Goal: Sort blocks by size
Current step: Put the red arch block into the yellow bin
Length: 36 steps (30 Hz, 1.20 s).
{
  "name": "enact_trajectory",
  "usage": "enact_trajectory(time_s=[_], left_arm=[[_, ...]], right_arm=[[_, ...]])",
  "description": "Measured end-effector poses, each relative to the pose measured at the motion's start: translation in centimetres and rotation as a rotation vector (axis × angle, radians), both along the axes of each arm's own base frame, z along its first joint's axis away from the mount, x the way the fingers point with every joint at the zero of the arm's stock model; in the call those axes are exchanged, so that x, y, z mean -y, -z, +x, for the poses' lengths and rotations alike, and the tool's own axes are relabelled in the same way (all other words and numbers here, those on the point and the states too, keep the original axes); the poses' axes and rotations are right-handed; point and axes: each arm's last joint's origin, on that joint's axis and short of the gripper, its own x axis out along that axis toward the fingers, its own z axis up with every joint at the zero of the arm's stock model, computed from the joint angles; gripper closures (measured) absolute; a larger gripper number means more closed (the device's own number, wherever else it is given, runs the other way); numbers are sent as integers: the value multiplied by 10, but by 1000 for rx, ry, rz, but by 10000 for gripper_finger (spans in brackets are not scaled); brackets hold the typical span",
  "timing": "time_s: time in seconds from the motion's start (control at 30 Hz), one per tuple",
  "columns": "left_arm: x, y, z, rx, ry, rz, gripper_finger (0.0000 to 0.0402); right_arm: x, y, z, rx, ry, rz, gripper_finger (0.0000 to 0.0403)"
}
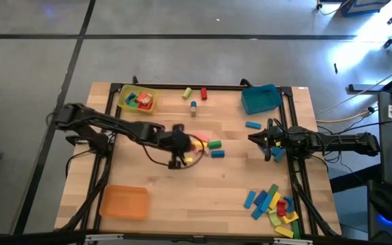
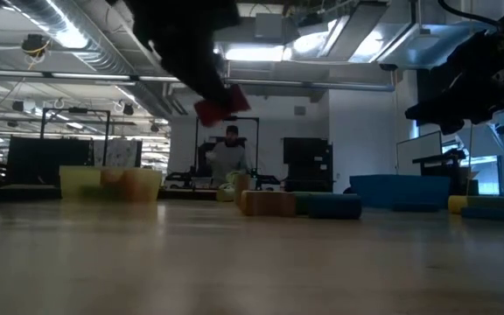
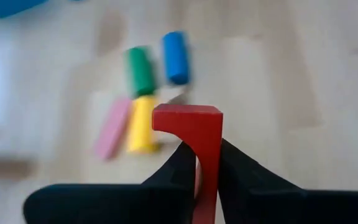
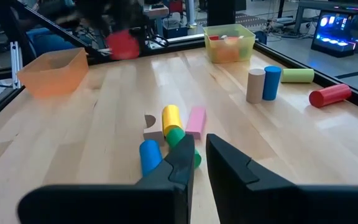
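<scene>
Left wrist view alone, left claw (image 3: 207,165) pinching red block (image 3: 194,134)

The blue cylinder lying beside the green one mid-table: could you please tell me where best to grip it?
Probably from above, fingers closing on its two flat ends: the blue cylinder lies on its side, and the green cylinder alongside leaves little room for a finger.

Both arms matte black throughout, built of slim jointed segments with thin dark cables looping off the left arm (image 1: 114,128). Right arm (image 1: 332,141) similar, blocky at the wrist. Each pincer's fingers (image 3: 182,168) are flat black wedges tapering toward the tip (no markings visible).
</scene>
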Motion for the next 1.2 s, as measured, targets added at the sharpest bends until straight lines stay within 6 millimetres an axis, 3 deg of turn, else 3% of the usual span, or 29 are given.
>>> enact_trajectory(time_s=[0.2, 0.43, 0.83, 1.03, 1.2], left_arm=[[-31, -24, -40, -111, -221, 154, 373], [-85, -37, -75, -184, -559, 215, 368], [-186, -22, -135, -308, -1077, 132, 369], [-208, 0, -164, -361, -1202, 29, 365], [-215, 16, -175, -351, -1260, -6, 365]], right_arm=[[0, 0, 0, -4, 0, 1, 357], [1, 1, 0, -9, 34, -2, 357], [2, 5, -1, -50, 64, 6, 357], [2, 5, -2, -50, 73, 3, 357], [3, 5, -2, -50, 99, -3, 357]])
